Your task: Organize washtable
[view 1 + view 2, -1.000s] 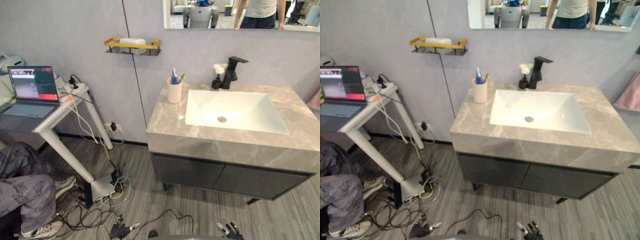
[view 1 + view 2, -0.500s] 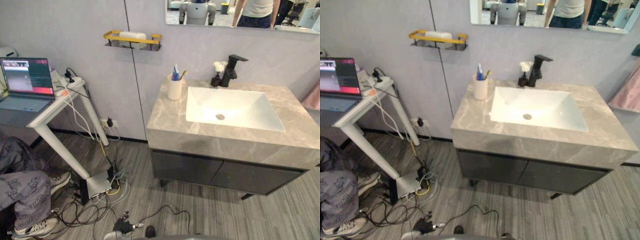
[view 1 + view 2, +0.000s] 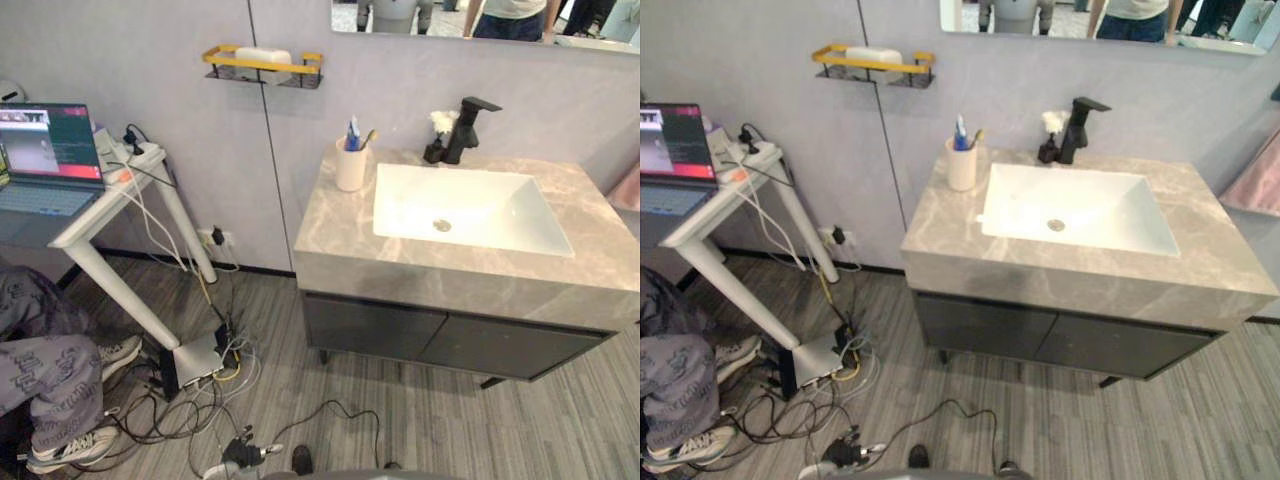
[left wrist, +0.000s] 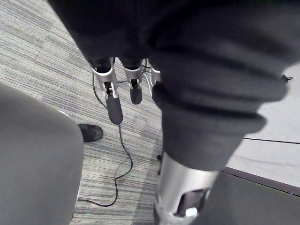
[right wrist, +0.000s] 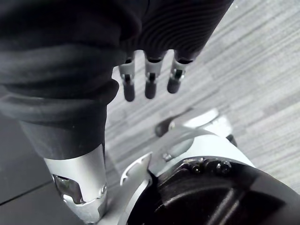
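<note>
The washtable is a grey marble counter (image 3: 335, 225) with a white sink (image 3: 465, 205) over dark cabinet doors. A cream cup (image 3: 350, 165) holding toothbrushes stands at the counter's back left. A black faucet (image 3: 466, 125) rises behind the sink, with a small dark bottle (image 3: 434, 151) topped by something white beside it. On the wall to the left, a yellow shelf (image 3: 262, 62) carries a white item. My left hand (image 4: 114, 101) and right hand (image 5: 149, 82) hang low over the floor, fingers relaxed and holding nothing.
A white side table (image 3: 110, 215) with an open laptop (image 3: 45, 160) and a power strip stands left of the washtable. Cables (image 3: 210, 400) sprawl on the floor beneath it. A seated person's legs (image 3: 50, 370) are at lower left. A pink cloth (image 3: 630, 190) hangs at the right edge.
The camera has moved, shifting the whole picture. The dark fingertips of my right hand seen at the lower edge one second ago have dropped out of the eye views. Nothing on the washtable has moved.
</note>
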Available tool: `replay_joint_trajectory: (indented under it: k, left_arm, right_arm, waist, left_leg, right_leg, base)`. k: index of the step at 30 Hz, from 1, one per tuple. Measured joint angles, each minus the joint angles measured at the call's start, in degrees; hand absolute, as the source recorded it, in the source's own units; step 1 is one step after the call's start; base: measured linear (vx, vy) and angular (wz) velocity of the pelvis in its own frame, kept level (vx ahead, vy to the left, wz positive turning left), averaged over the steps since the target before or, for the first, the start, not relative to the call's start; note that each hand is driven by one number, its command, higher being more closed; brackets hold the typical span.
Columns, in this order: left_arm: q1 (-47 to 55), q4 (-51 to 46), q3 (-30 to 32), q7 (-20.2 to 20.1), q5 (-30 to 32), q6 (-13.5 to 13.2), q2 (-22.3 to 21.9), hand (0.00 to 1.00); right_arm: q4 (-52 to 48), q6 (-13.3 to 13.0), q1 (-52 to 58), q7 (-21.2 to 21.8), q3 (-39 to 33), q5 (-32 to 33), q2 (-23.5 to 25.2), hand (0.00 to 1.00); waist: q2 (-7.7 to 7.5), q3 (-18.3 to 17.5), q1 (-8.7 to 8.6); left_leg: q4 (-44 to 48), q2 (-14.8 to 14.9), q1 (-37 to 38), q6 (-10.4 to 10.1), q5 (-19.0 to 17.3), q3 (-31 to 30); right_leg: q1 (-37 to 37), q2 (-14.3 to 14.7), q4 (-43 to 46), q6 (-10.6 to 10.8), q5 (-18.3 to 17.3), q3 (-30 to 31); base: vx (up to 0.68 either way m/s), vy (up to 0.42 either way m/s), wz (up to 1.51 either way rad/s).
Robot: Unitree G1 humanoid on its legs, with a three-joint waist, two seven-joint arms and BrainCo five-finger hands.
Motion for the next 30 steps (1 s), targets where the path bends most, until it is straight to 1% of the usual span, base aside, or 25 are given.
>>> replay_joint_trajectory:
  k: [3,5,6,7,8,9,10,12,13,14,15,16,17,18,20,21,23,24,25,26,28,29,30]
  left_arm:
    - [0.0,0.0,0.0,0.1,-0.5,0.0,0.0,0.00]
    - [0.1,0.0,0.1,0.1,-1.1,-0.1,0.0,0.00]
    - [0.1,-0.1,0.1,0.1,-1.1,-0.2,0.0,0.00]
    - [0.0,-0.1,0.2,0.1,-1.2,-0.2,0.2,0.00]
    - [-0.1,-0.3,0.2,0.1,-1.2,-0.2,0.2,0.00]
    - [-0.1,-0.4,0.2,0.1,-1.3,-0.2,0.3,0.00]
    - [-0.1,-0.5,0.2,0.1,-1.3,-0.2,0.6,0.00]
    - [-0.1,-0.8,0.3,0.1,-1.9,-0.5,0.9,0.00]
    - [-0.4,-0.6,0.2,0.2,-1.9,-0.5,0.6,0.00]
    - [-0.7,-0.4,0.2,0.2,-1.8,-0.2,0.4,0.00]
    - [-0.7,-0.4,0.2,0.2,-1.7,-0.2,0.2,0.00]
    - [-1.0,-0.5,0.2,0.1,-1.4,-0.1,0.3,0.00]
    - [-1.2,-0.5,0.3,0.1,-0.9,-0.1,0.4,0.00]
    - [-1.7,-0.4,0.3,0.1,0.2,0.0,0.6,0.00]
    - [-1.9,-0.2,0.8,0.1,0.5,0.1,0.6,0.00]
    - [-2.0,-0.1,1.1,0.1,0.6,0.2,0.6,0.00]
    - [-1.9,0.0,1.4,0.2,0.7,0.2,0.5,0.00]
    - [-1.9,0.0,1.7,0.2,0.8,0.0,0.7,0.00]
    - [-1.9,0.2,2.4,0.5,0.9,0.0,0.0,0.00]
    - [-1.8,0.2,2.5,0.7,0.8,-0.1,-0.4,0.00]
    - [-1.8,0.9,2.5,1.4,0.6,-0.1,-1.3,0.00]
    - [-1.8,0.9,2.5,1.4,0.6,-0.1,-1.4,0.00]
    - [-1.9,0.9,2.5,1.4,0.6,-0.1,-1.3,0.00]
  right_arm:
    - [0.1,0.0,-0.1,-0.1,0.0,0.0,0.0,0.00]
    - [0.1,0.0,-0.2,-0.1,0.0,0.0,0.0,0.00]
    - [0.1,0.1,-0.3,-0.1,0.0,0.0,0.1,0.00]
    - [0.1,0.1,-0.6,-0.1,0.0,0.0,0.2,0.00]
    - [-0.1,0.0,-0.8,-0.1,0.0,0.0,0.2,0.00]
    - [-0.2,0.0,-1.0,-0.1,-0.1,0.0,0.4,0.00]
    - [-0.4,0.0,-0.9,-0.1,-0.2,0.1,0.7,0.00]
    - [-0.6,0.1,-0.9,-0.1,-0.3,0.5,0.8,0.00]
    - [-0.7,0.1,-2.0,-0.1,-0.4,0.7,1.1,0.00]
    - [-0.9,0.0,-2.7,-0.2,-1.0,1.8,1.3,0.00]
    - [-1.2,-0.1,-2.6,-0.1,-1.4,1.9,1.1,0.00]
    - [-1.9,0.0,-2.3,0.0,-1.2,1.9,1.3,0.00]
    - [-1.9,0.1,-2.3,-0.1,-1.1,1.9,1.4,0.00]
    - [-1.9,0.1,-2.2,-0.1,-0.5,1.8,1.8,0.00]
    - [-1.8,0.1,-2.3,-0.1,0.0,1.9,1.8,0.00]
    - [-1.8,0.2,-2.3,-0.1,0.0,1.9,1.8,0.00]
    - [-1.7,0.2,-2.1,-0.1,0.0,1.9,2.1,0.00]
    - [-1.7,0.2,-2.0,-0.1,0.4,1.7,2.4,0.00]
    - [-1.5,0.3,-2.3,0.0,0.3,1.6,1.8,0.00]
    - [-1.8,0.1,-2.3,0.1,0.3,1.6,1.5,0.00]
    - [-1.8,0.0,-2.9,0.1,0.4,1.6,0.2,0.00]
    - [-1.7,0.0,-3.1,0.0,0.4,1.6,0.1,0.00]
    - [-1.7,0.0,-3.4,-0.1,0.4,1.6,0.0,0.00]
  waist:
    - [-0.18,0.0,0.03]
    - [-0.44,0.1,0.04]
    - [-0.69,0.2,0.03]
    - [-0.98,0.6,-0.10]
    - [-1.44,1.2,-0.13]
    - [-1.63,1.6,-0.20]
    - [-2.66,1.5,-0.11]
    - [-3.70,1.7,0.15]
    - [-3.86,2.5,-0.03]
    - [-2.76,3.6,-0.48]
    - [-1.93,4.1,-0.63]
    - [-1.33,4.2,-0.43]
    - [-1.64,4.3,-0.23]
    - [-2.19,4.3,-0.19]
    - [-2.31,4.3,-0.27]
    - [-2.28,4.4,-0.40]
    - [-2.49,4.3,-0.68]
    - [-3.34,3.9,-0.35]
    - [-3.04,3.7,-0.21]
    - [-2.43,3.5,-0.15]
    - [-0.92,3.1,-0.33]
    - [-0.76,3.1,-0.50]
    - [-0.75,3.2,-0.53]
  left_leg:
    - [0.0,-0.1,0.4,0.0,0.0,0.0]
    - [0.0,-0.3,0.7,0.0,0.0,0.0]
    - [0.0,-0.4,1.0,0.0,0.0,0.0]
    - [0.0,-1.1,1.7,0.2,-0.2,-0.1]
    - [0.0,-1.6,2.3,0.9,-0.6,-0.3]
    - [0.0,-2.6,3.2,1.1,-0.8,-1.3]
    - [0.0,-4.3,4.0,2.2,-1.5,-2.6]
    - [0.1,-6.4,4.6,3.2,-2.2,-3.8]
    - [0.0,-7.6,5.3,4.0,-2.2,-6.0]
    - [0.1,-7.1,6.0,4.6,-2.3,-8.1]
    - [0.3,-6.6,6.2,4.7,-2.4,-9.3]
    - [0.4,-5.5,6.0,5.2,-2.7,-12.2]
    - [0.4,-5.1,5.8,5.3,-2.6,-13.3]
    - [0.5,-4.6,4.8,5.3,-2.6,-15.9]
    - [1.1,-4.3,3.7,5.4,-2.7,-20.4]
    - [2.1,-4.5,3.4,4.9,-2.9,-21.5]
    - [5.7,-5.7,3.3,4.1,-5.2,-24.4]
    - [7.4,-6.9,3.5,3.4,-6.8,-25.7]
    - [9.2,-6.5,3.1,2.1,-8.3,-26.8]
    - [9.8,-6.0,2.8,1.7,-8.6,-26.9]
    - [10.6,-3.9,1.2,0.1,-9.8,-28.5]
    - [10.8,-3.3,0.8,-0.2,-10.0,-28.7]
    - [11.0,-2.2,0.8,-0.9,-10.4,-28.8]
  right_leg:
    - [0.4,-0.1,-0.1,0.1,-0.1,0.0]
    - [0.5,-0.4,0.7,1.0,-0.7,-0.2]
    - [0.5,-0.6,1.5,1.0,-1.1,-0.3]
    - [0.3,-1.7,4.2,1.6,-2.6,-0.7]
    - [0.1,-2.8,7.3,2.1,-4.6,-1.7]
    - [-0.2,-4.2,10.8,2.9,-6.8,-2.5]
    - [-0.2,-6.6,14.5,5.5,-9.6,-3.6]
    - [-0.5,-9.7,19.7,9.6,-12.8,-4.1]
    - [-1.2,-11.0,24.7,8.1,-12.0,-1.8]
    - [-4.0,-10.4,32.2,5.7,-9.5,2.4]
    - [-5.8,-9.6,34.8,4.2,-9.3,4.2]
    - [-7.2,-6.2,35.1,1.9,-12.5,9.1]
    - [-7.9,-4.7,34.1,2.1,-13.6,11.3]
    - [-9.0,-1.7,31.1,2.1,-14.0,14.8]
    - [-10.5,2.2,25.7,2.2,-14.0,20.6]
    - [-10.5,2.7,24.9,2.0,-13.9,21.8]
    - [-9.3,2.3,21.5,1.7,-12.9,21.7]
    - [-8.4,1.5,19.1,0.4,-10.2,21.3]
    - [-6.9,1.8,19.3,-0.3,-11.4,19.5]
    - [-6.7,2.2,19.0,-0.3,-11.4,18.5]
    - [-6.4,4.1,16.9,-2.0,-11.3,15.3]
    - [-6.0,4.6,16.2,-2.4,-11.1,14.5]
    - [-4.7,5.6,15.1,-2.9,-10.8,13.0]
  base:
    - [0.06,-0.001,0.01]
    - [0.08,0.001,0.03]
    - [0.09,0.027,0.08]
    - [0.08,0.042,0.15]
    - [0.08,0.049,0.28]
    - [0.11,0.038,0.54]
    - [0.12,0.040,0.67]
    - [0.18,0.043,0.66]
    - [0.22,0.019,0.72]
    - [0.17,-0.005,0.74]
    - [0.21,-0.017,1.04]
    - [0.17,-0.049,0.93]
    - [0.22,-0.101,1.13]
    - [0.16,-0.096,0.93]
    - [0.22,-0.142,1.09]
    - [0.26,-0.176,1.15]
    - [0.25,-0.171,0.95]
    - [0.26,-0.233,0.82]
    - [0.23,-0.233,0.72]
    - [0.19,-0.219,0.57]
    - [0.21,-0.231,0.50]
    - [0.17,-0.193,0.55]
    - [0.10,-0.136,0.53]
